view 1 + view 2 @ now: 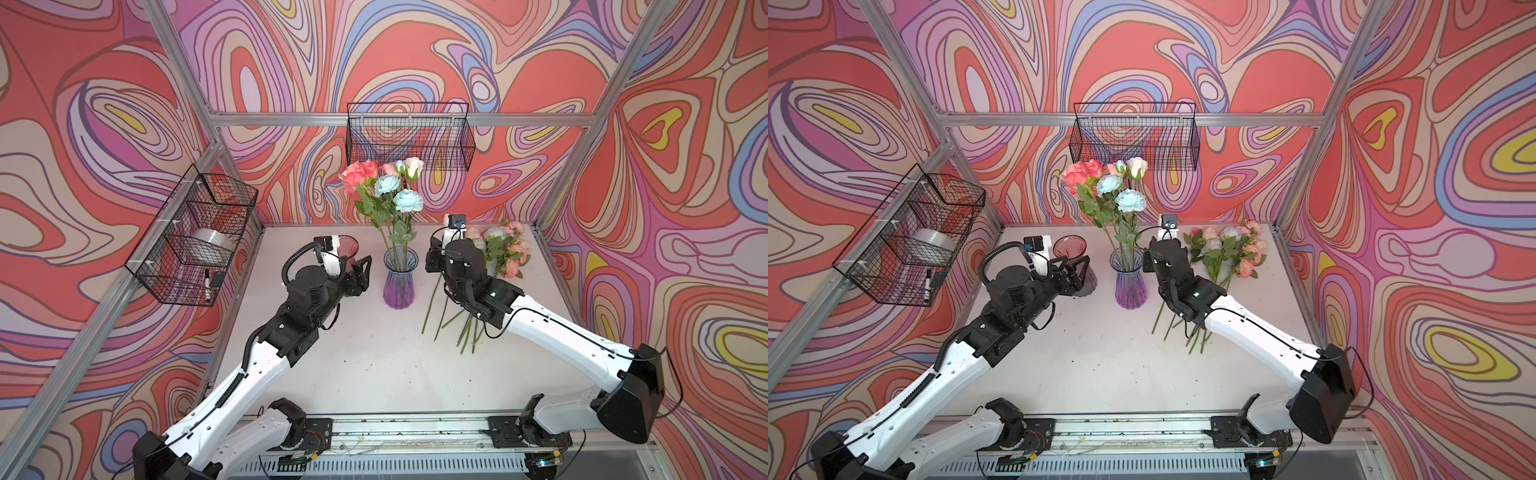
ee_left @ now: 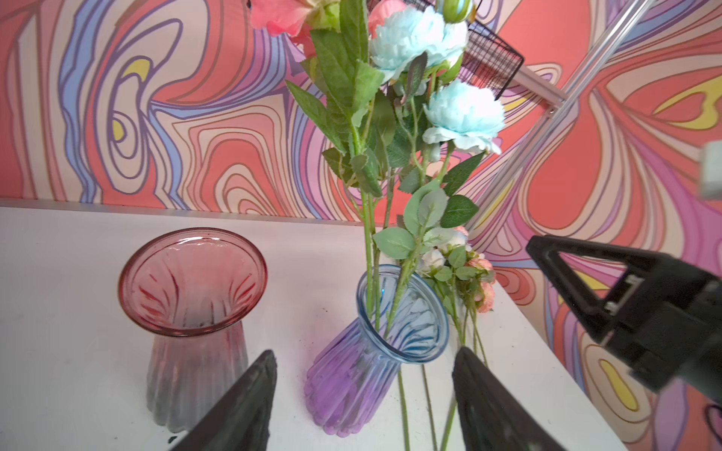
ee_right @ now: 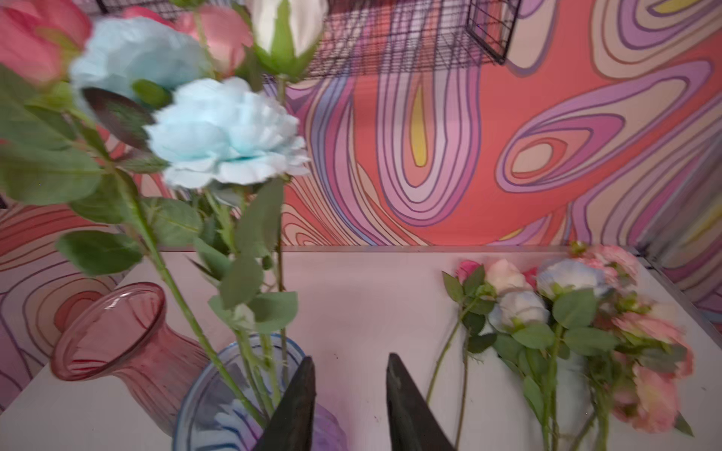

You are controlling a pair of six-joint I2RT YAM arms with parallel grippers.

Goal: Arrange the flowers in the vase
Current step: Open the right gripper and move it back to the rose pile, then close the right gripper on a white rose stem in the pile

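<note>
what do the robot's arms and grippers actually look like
Both arms, left arm and right arm, have glossy white shells with black joint housings. A black corrugated hose loops along the left one; thin black cables run along the right. The left gripper and right gripper have black, pointed, triangular open-frame fingers.

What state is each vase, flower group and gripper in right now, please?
purple vase, upright, holding stems
placed flowers, standing in the purple vase
pink vase, upright, empty
loose flowers, lying flat, outside both vases
left gripper, open, empty
right gripper, nearly closed, empty
</note>
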